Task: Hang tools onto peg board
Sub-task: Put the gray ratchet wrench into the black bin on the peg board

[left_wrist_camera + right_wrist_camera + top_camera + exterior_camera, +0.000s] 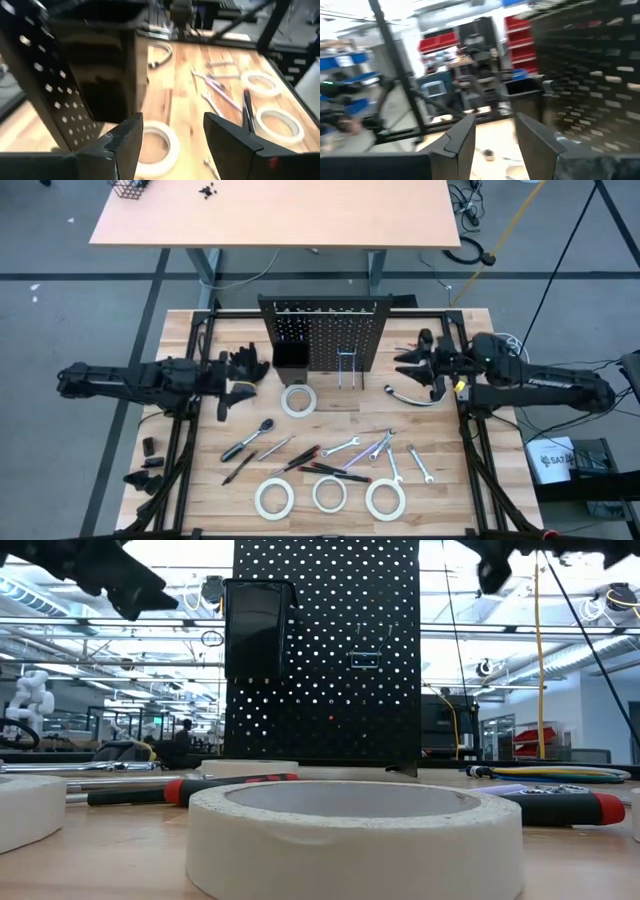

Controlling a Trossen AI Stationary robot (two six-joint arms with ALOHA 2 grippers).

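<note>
The black peg board point(322, 330) stands upright at the table's far middle, with a black bin point(290, 356) and metal hooks point(347, 370) on its near face. On the table in front lie several white tape rolls point(298, 400) point(329, 494), a silver ratchet point(247, 438), red-and-black screwdrivers point(305, 460) and silver wrenches point(372, 448). My left gripper point(172, 135) point(243, 376) hovers open left of the bin and a tape roll point(160, 147). My right gripper point(495, 135) point(415, 364) hovers open right of the board point(590, 65). Neither has anything between its fingers.
A curved grey hose point(410, 394) lies on the table below my right gripper. A tape roll point(355, 835) fills the foreground of the low view, with screwdrivers point(190, 788) behind it. A second tan table point(275, 215) stands beyond the far edge.
</note>
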